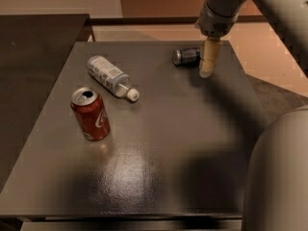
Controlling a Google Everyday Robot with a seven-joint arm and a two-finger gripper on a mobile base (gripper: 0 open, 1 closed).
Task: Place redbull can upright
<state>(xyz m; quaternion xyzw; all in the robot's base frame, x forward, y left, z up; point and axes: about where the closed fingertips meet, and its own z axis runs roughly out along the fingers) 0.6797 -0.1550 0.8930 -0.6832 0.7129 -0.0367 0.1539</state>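
Observation:
The redbull can [186, 56] lies on its side at the far right of the dark table [159, 143], its silver top facing left. My gripper [208, 64] hangs from the arm at the upper right, its cream fingers pointing down just in front of and partly over the can's right end. The can's right part is hidden behind the fingers. I cannot tell whether the gripper touches the can.
A clear white-capped plastic bottle [110, 76] lies on its side at the far left. A red cola can [90, 113] stands upright in front of it. The robot's grey arm fills the right edge [276, 177]. A dark counter [33, 57] adjoins the table's left.

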